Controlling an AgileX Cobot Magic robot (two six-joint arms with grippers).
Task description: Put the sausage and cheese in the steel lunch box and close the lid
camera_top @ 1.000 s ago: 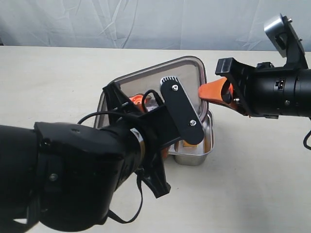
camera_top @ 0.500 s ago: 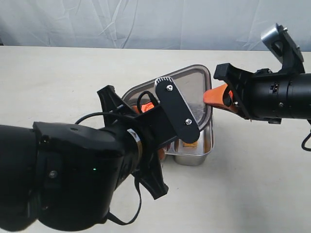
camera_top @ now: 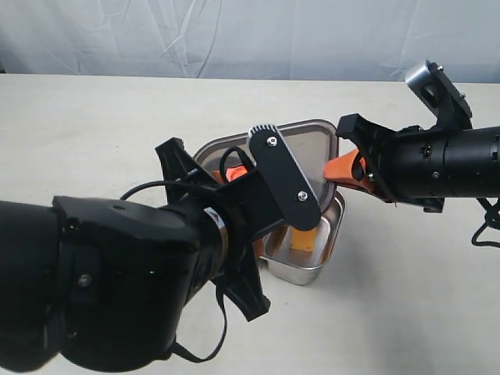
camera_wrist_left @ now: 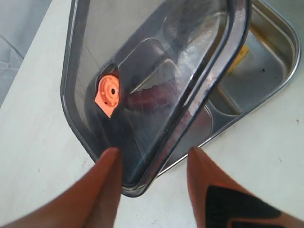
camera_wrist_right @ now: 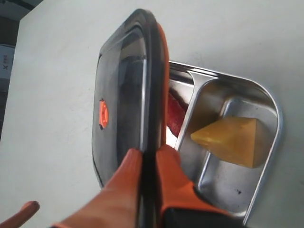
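My right gripper point(camera_wrist_right: 149, 154) is shut on the edge of the dark translucent lid point(camera_wrist_right: 121, 95), which hangs tilted over the steel lunch box point(camera_wrist_right: 278, 123). The lid point(camera_top: 301, 148) covers the box's far side and leaves the near compartment uncovered. In that compartment lies the yellow cheese wedge point(camera_wrist_right: 232, 140), also seen as the cheese point(camera_top: 306, 238). The red sausage point(camera_wrist_right: 175, 116) sits in the other compartment and shows dimly through the lid as the sausage point(camera_wrist_left: 147, 97). My left gripper point(camera_wrist_left: 152, 154) is open, its fingers on either side of the lid's corner point(camera_wrist_left: 135, 187), holding nothing.
My bulky black left arm point(camera_top: 117, 281) fills the lower left of the exterior view and hides part of the box. The beige table point(camera_top: 406, 312) runs back to a white cloth backdrop point(camera_top: 234, 35). The lid's orange valve point(camera_wrist_left: 108, 91) faces up.
The right gripper has come down and towards the box with the lid, which now lies flatter and lower. The box has shifted slightly toward the front. The left gripper has stayed open.
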